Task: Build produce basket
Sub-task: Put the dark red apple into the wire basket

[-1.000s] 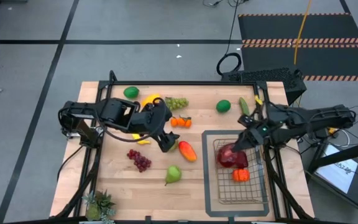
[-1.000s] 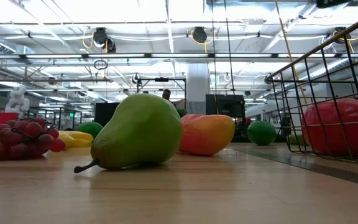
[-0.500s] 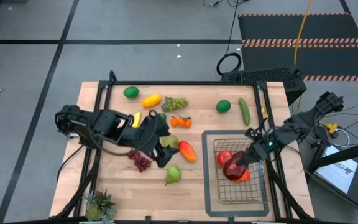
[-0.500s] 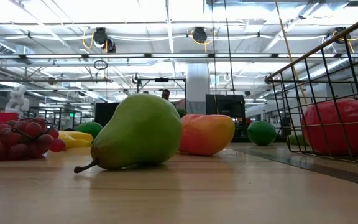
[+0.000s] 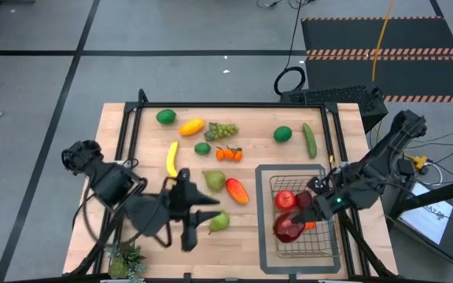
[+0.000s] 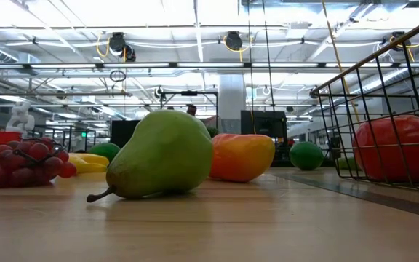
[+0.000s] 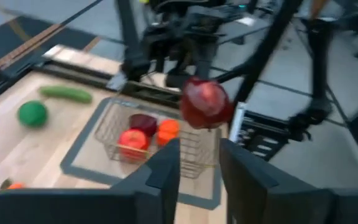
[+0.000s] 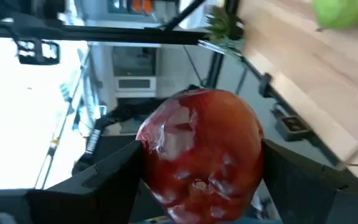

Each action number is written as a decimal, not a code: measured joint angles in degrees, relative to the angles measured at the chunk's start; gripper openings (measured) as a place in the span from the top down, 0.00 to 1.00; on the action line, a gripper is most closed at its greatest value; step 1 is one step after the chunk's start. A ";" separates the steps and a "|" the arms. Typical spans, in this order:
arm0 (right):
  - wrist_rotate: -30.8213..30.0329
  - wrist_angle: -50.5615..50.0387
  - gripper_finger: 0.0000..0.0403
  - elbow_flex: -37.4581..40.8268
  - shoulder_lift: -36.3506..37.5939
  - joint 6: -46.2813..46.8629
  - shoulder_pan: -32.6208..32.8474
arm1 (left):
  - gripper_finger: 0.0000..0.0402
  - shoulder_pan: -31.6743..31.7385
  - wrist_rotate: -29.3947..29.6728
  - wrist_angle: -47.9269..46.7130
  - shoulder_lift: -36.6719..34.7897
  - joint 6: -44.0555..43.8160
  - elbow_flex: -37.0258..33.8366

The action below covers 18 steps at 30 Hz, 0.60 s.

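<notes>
red apple [image 8: 201,152]: clamped in your right gripper [image 5: 293,222], over the basket [image 5: 324,240].
release: lower it into bare mesh beside the fruit inside; spread the fingers only once it is below the rim.
left gripper [image 5: 187,238]: near the green pear [image 5: 219,222], empty; jaws nearly together.
produce: most lies on the table [image 5: 250,236].
hidden: basket floor under the apple.

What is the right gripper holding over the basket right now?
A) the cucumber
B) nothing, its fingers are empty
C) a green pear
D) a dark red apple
D: the right wrist view shows the dark red apple clamped between the right gripper's fingers, and the high view places it above the basket.
</notes>
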<state>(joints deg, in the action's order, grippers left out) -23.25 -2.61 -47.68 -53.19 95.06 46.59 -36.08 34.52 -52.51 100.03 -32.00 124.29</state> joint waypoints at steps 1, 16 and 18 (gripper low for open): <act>-1.15 0.53 0.27 -0.56 -0.94 -0.31 0.49 | 0.75 -0.59 -0.02 0.20 0.00 0.55 0.00; 0.76 -13.21 0.27 -3.58 -9.00 7.86 3.24 | 0.82 -1.80 -0.02 -1.88 0.02 1.65 0.00; 4.40 -18.45 0.27 -3.56 -8.88 10.90 3.37 | 0.82 -1.51 -0.04 -1.88 0.02 0.75 0.00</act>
<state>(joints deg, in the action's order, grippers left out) -18.85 -21.06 -51.24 -62.08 105.96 49.95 -37.59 34.48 -54.39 100.05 -31.25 124.29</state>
